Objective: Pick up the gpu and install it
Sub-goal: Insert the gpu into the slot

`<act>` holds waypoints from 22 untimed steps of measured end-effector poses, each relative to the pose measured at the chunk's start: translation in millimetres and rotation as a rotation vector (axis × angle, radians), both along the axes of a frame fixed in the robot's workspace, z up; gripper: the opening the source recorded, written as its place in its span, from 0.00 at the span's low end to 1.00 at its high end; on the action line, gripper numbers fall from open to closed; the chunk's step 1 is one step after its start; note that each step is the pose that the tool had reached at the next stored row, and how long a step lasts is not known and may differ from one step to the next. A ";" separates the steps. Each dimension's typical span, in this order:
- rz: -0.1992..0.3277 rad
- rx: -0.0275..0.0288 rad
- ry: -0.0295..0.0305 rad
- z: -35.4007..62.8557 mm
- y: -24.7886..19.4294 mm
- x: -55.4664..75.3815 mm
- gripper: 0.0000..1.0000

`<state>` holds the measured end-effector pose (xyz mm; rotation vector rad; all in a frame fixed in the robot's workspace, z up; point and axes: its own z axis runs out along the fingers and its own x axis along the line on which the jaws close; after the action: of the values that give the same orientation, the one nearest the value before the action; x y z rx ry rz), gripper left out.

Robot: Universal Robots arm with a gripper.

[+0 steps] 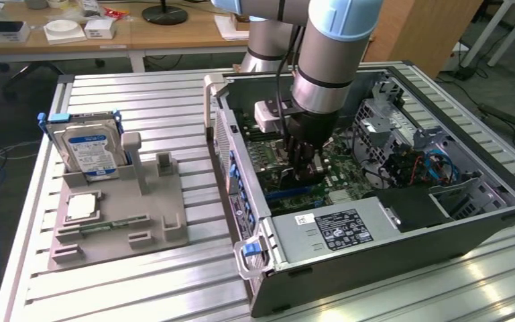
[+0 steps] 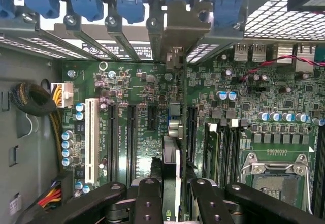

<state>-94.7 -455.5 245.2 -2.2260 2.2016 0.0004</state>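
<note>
The claw (image 2: 171, 196) is down inside the open computer case (image 1: 472, 231), its fingers (image 2: 147, 201) nearly closed on the gpu (image 2: 171, 168), which stands on edge over the motherboard (image 2: 137, 87) among the expansion slots, bracket toward the rear slot covers. Out on the tabletop (image 1: 150, 288), the hard drive (image 1: 88, 149) stands upright in the grey holder (image 1: 150, 221).

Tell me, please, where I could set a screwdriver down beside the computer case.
Free: ribbed metal table behind the grey parts holder, and the strip in front of it. Crowded: inside the open computer case, where the gripper holds the gpu.
</note>
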 end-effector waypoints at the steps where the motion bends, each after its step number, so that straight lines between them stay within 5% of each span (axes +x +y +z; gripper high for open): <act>1: -0.001 0.0000 0.0000 0.0 0.0 0.0 0.27; 22: -0.003 0.0001 -0.0001 -0.2 -1.0 1.2 0.27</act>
<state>-93.5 -456.5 245.1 -2.2231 2.2044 0.0004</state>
